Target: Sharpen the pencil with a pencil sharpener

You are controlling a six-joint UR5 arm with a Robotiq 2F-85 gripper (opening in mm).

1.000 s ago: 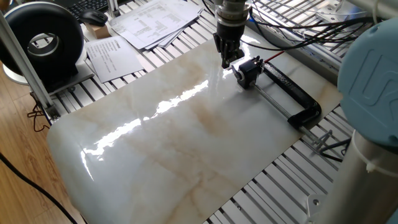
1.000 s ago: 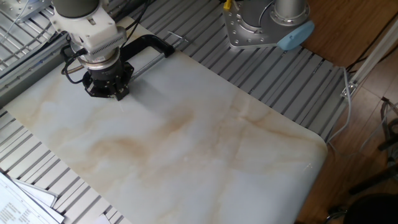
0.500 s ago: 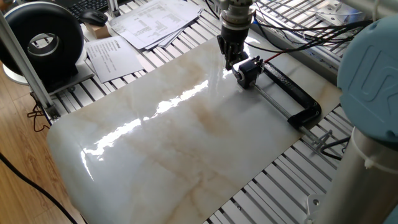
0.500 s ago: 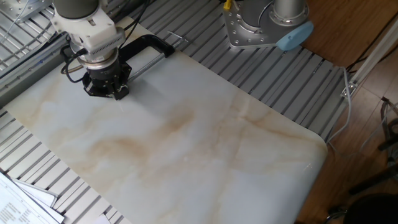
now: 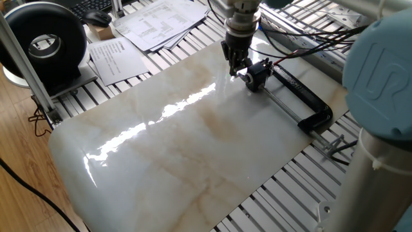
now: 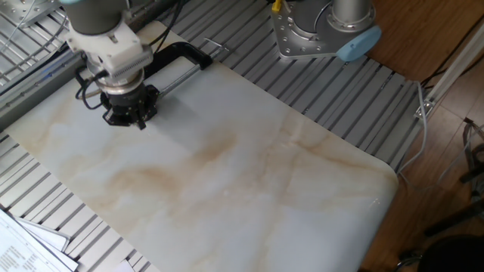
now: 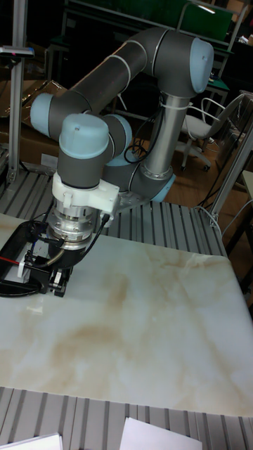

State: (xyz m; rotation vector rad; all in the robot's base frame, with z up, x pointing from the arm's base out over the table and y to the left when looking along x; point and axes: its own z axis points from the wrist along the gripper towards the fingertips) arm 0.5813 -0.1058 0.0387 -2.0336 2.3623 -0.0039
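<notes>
In one fixed view, your gripper (image 5: 235, 66) stood low over the marble board (image 5: 174, 142), its fingers close together, just left of the pencil sharpener (image 5: 258, 74). The sharpener sat near the far right corner of the board, held by the long black clamp (image 5: 306, 100). I could not see a pencil between the fingers, so I cannot tell if they held one.

In the other fixed view, your gripper (image 6: 130, 119) hid the sharpener fully; only the clamp (image 6: 178, 53) showed behind it.

In the tall fixed view, the gripper (image 7: 60, 280) was beside the sharpener (image 7: 29, 266), at the left edge.

I judged you were at the step of bringing the pencil to the sharpener's opening. The next move would need exact lining up with the hole, then a straight push.
</notes>
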